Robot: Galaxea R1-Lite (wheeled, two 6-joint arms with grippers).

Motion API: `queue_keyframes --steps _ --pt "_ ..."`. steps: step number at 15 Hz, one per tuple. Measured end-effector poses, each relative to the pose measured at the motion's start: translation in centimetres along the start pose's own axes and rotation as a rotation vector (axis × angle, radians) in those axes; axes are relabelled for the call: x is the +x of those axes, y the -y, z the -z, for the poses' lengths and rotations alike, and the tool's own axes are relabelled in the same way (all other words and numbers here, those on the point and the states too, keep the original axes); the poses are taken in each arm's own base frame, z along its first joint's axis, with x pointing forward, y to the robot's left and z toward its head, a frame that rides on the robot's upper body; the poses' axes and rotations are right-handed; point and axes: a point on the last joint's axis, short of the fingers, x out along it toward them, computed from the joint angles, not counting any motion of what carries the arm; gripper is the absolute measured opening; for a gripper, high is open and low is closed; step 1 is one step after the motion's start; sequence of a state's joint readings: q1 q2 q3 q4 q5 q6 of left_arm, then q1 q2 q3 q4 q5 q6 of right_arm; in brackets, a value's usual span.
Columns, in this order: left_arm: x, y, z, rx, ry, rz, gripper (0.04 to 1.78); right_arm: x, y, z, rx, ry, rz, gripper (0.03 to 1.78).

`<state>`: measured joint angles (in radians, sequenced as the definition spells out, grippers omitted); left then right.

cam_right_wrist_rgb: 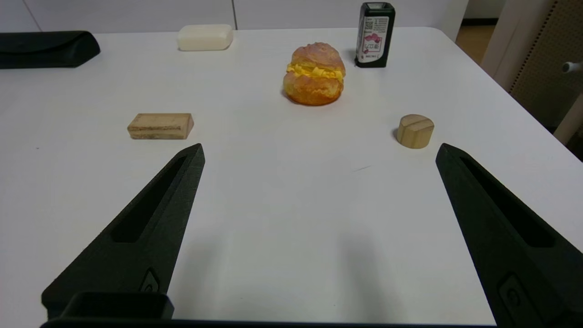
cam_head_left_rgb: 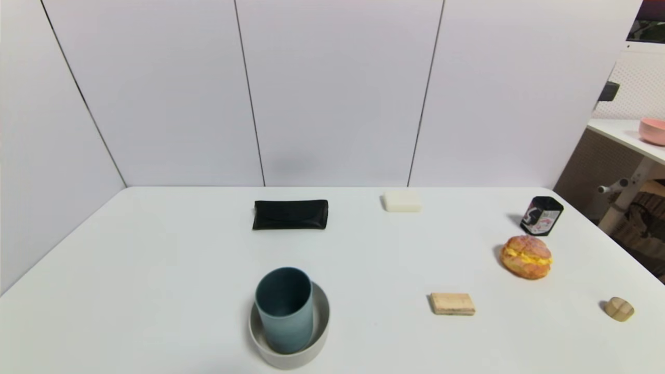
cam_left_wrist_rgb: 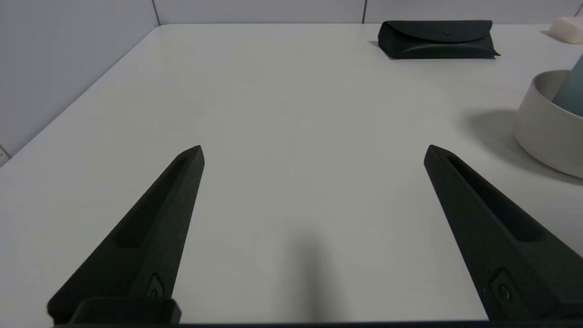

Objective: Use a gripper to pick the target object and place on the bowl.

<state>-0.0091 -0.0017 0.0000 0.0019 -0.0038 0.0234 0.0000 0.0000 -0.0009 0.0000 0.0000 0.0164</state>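
Note:
The pale blue-grey tumbler (cam_head_left_rgb: 284, 310) stands upright inside the low grey-beige bowl (cam_head_left_rgb: 318, 337) near the table's front, left of centre. Both also show in the left wrist view: the bowl (cam_left_wrist_rgb: 544, 132) with the tumbler's side (cam_left_wrist_rgb: 571, 91) rising from it. My left gripper (cam_left_wrist_rgb: 314, 150) is open and empty over bare table, to the left of the bowl and apart from it. My right gripper (cam_right_wrist_rgb: 319, 150) is open and empty over bare table on the right side. Neither gripper shows in the head view.
A black glasses case (cam_head_left_rgb: 290, 214) and a white soap bar (cam_head_left_rgb: 401, 201) lie at the back. A black printed tin (cam_head_left_rgb: 542, 215), a cream puff (cam_head_left_rgb: 526, 256), a wooden block and a small wooden piece (cam_head_left_rgb: 619, 309) lie on the right. A pink bowl (cam_head_left_rgb: 652, 130) sits on a far shelf.

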Motion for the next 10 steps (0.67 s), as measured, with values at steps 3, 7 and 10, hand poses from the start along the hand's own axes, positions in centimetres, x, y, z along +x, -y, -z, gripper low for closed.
queue_keyframes --steps 3,7,10 --pt "0.0 -0.01 0.0 -0.005 0.0 -0.003 1.71 0.0 0.0 0.0 0.0 0.0 0.0 1.75" --pt "0.0 -0.01 0.0 -0.005 0.0 -0.003 1.71 0.0 0.0 0.0 0.0 0.0 0.0 1.75" --pt "0.0 -0.01 0.0 -0.005 0.0 -0.003 1.71 0.0 0.0 0.0 0.0 0.0 0.0 1.75"
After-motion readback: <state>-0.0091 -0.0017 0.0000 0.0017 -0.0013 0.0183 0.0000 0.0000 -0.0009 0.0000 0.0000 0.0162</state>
